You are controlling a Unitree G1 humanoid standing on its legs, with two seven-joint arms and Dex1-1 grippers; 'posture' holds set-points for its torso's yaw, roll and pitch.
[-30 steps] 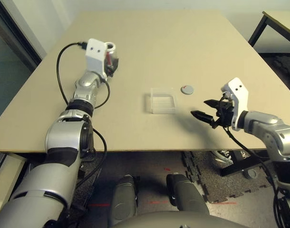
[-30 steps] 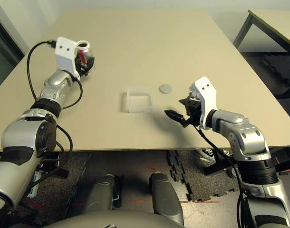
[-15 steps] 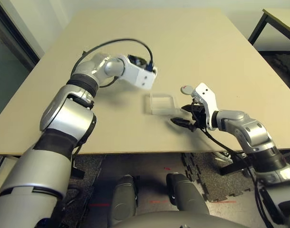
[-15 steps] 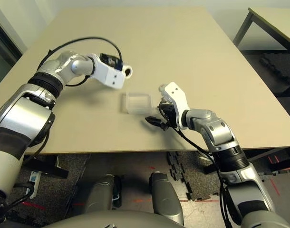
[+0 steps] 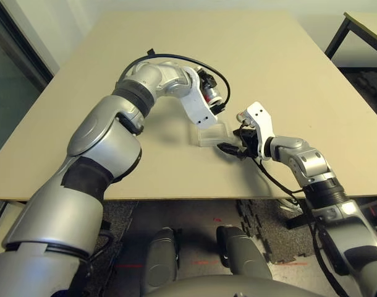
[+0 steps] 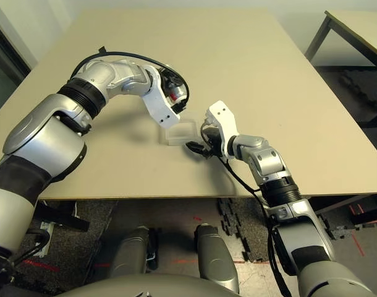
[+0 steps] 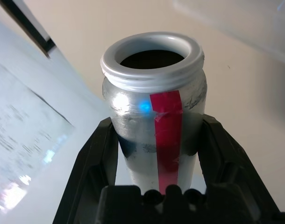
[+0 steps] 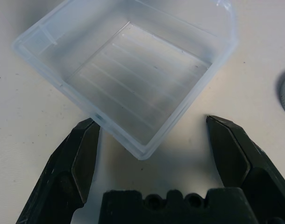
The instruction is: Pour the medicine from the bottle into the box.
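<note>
Left hand (image 7: 156,154) grips uncapped bottle (image 7: 154,112) over box (image 8: 128,79)

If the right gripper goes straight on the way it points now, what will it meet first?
Most likely the box: its near corner lies just ahead of the open right gripper, between the fingers, apparently not yet touching.

Both head eyes are looking down over the table (image 5: 281,55), sharing it. The left wrist camera is facing the bottle (image 7: 154,116) closely; the right wrist camera, the box (image 8: 133,70).
</note>
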